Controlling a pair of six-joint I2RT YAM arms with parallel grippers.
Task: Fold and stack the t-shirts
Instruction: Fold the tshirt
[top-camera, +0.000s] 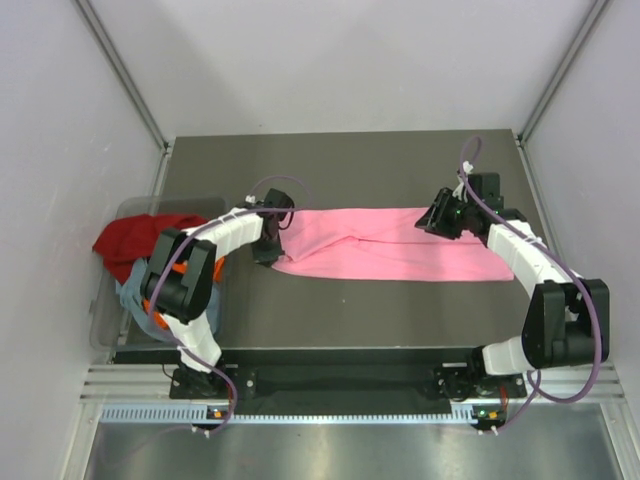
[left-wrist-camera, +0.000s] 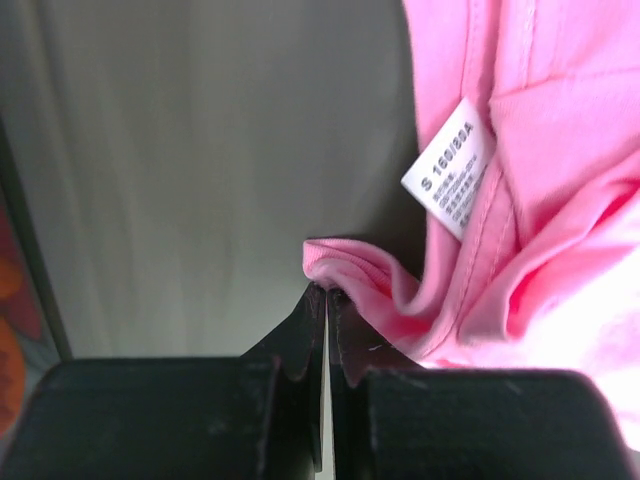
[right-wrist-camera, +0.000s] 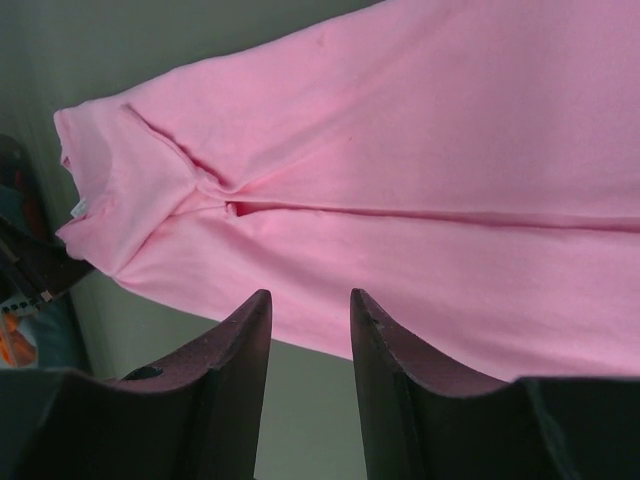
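The bright pink t-shirt (top-camera: 390, 245) lies folded into a long strip across the middle of the table. My left gripper (top-camera: 268, 250) is at the strip's left end. In the left wrist view its jaws (left-wrist-camera: 326, 292) are shut, pinching the ribbed edge of the pink cloth (left-wrist-camera: 360, 272) at their tips, and the white neck label (left-wrist-camera: 450, 170) shows nearby. My right gripper (top-camera: 440, 218) is over the strip's far edge towards the right. In the right wrist view it (right-wrist-camera: 310, 300) is open and empty just above the pink t-shirt (right-wrist-camera: 420, 200). Dark red (top-camera: 140, 240), orange (top-camera: 178, 270) and grey-blue (top-camera: 135, 295) t-shirts lie heaped at the left.
A clear plastic bin (top-camera: 105, 325) at the table's left edge holds the heaped shirts, partly behind my left arm. Grey walls close in the table (top-camera: 350, 310) on three sides. Bare tabletop lies in front of and behind the pink strip.
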